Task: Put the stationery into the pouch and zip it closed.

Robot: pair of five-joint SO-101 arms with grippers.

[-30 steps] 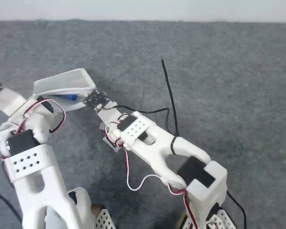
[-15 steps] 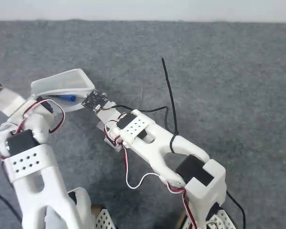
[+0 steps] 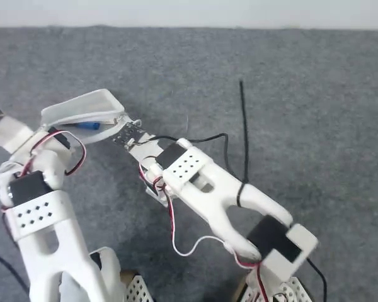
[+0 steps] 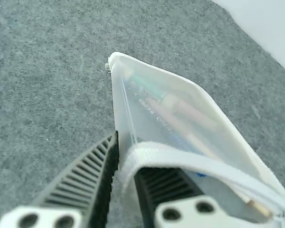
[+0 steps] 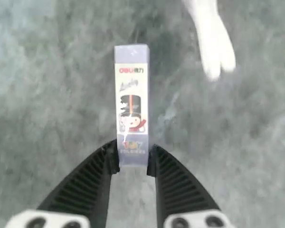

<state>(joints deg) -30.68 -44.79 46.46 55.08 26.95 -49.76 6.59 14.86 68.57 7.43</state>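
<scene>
The pouch (image 3: pixel 82 108), translucent white, lay toward the left side of the grey tabletop (image 3: pixel 302 94), well short of its far edge. Its long axis ran roughly parallel to that edge, and its zip band faced the near side. Whether it rested on the tabletop or hung just above it could not be told. Through its wall the left wrist view showed pens (image 4: pixel 173 104) lying lengthwise inside the pouch (image 4: pixel 223 147), parallel to its long axis. From above, a blue pen end (image 3: pixel 87 126) showed at the mouth.

The left gripper (image 4: pixel 126 156) was clenched on the zip band at one end of the pouch, and the pouch stretched straight away from its fingers.

An eraser (image 5: pixel 131 114) in a printed sleeve was pinched at one short end by the right gripper (image 5: pixel 132 154). Its long axis ran in line with the fingers, its free end pointing away from the wrist over the tabletop.

The right arm (image 3: pixel 198 176) reached diagonally from the near edge, its tip just beside the right end of the pouch. A black cable (image 3: pixel 244 126) stood up from the arm.
</scene>
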